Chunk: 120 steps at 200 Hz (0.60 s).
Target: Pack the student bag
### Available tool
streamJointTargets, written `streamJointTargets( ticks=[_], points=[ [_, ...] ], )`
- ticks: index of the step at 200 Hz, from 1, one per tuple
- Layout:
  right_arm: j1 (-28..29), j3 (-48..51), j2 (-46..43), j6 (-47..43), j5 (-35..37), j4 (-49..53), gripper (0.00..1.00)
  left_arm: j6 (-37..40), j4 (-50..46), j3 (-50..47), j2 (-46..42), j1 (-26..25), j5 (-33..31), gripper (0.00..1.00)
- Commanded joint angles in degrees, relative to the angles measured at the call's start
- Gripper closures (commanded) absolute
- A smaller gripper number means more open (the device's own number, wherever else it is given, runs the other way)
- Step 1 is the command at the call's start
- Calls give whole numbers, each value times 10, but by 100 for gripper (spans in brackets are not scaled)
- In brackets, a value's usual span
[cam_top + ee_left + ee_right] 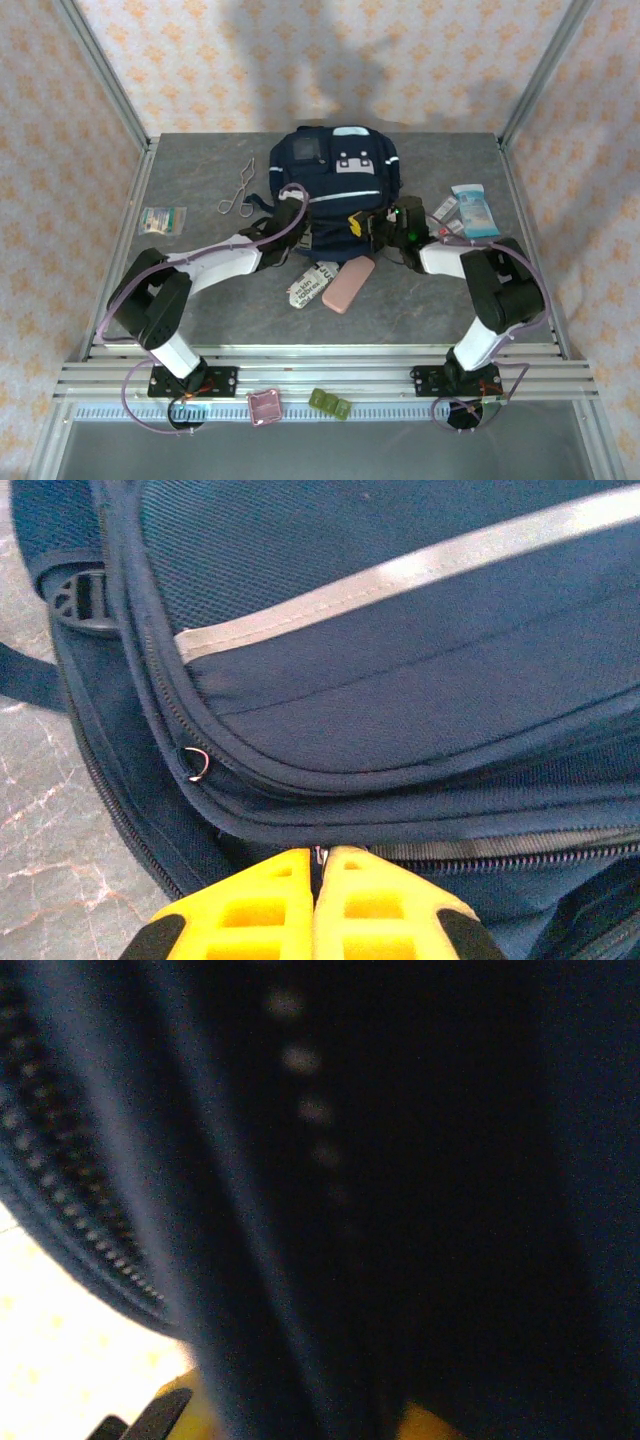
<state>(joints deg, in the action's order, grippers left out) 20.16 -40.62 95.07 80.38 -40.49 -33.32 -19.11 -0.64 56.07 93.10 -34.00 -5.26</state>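
1. Reaching in from the near left, the left arm folds at the elbow and runs its forearm to the near-left edge of the student bag [335,165]. The right arm mirrors it, setting the right gripper [358,225] on the bag's near-right edge.
2. From above, the bag lies at the middle back of the grey, stone-veined surface [200,300], with its pale front patch facing up.
3. A rounded pink case [348,285] and a white printed packet [308,285] lie just in front of the bag, between the arms.
4. The left wrist view gives the close detail. The left gripper [318,858] has its yellow jaws pressed together on a small metal zipper pull [319,856] at the zip line.
5. That view also brings out woven navy cloth, a smooth light-grey stripe and a thin wire ring [197,762].
6. The right wrist view is dark and blurred. Its jaws are clamped on a fold of navy fabric, beside a curved row of zipper teeth [70,1210].
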Motion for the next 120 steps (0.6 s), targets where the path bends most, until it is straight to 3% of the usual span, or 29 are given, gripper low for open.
streamJointTargets(
  ticks=[1, 38, 120],
  points=[
    [-36, 22, -48, -29, 8, 2, 100, -8, 5, -14, -12, 75, -139, 100],
    [-41, 12, -60, -56, -11, 20, 100, -34, 29, -2, 20, 123, -134, 100],
    [-36, -21, -44, -95, -47, 49, 100, -53, 2, 67, 87, 175, -151, 100]
  ],
)
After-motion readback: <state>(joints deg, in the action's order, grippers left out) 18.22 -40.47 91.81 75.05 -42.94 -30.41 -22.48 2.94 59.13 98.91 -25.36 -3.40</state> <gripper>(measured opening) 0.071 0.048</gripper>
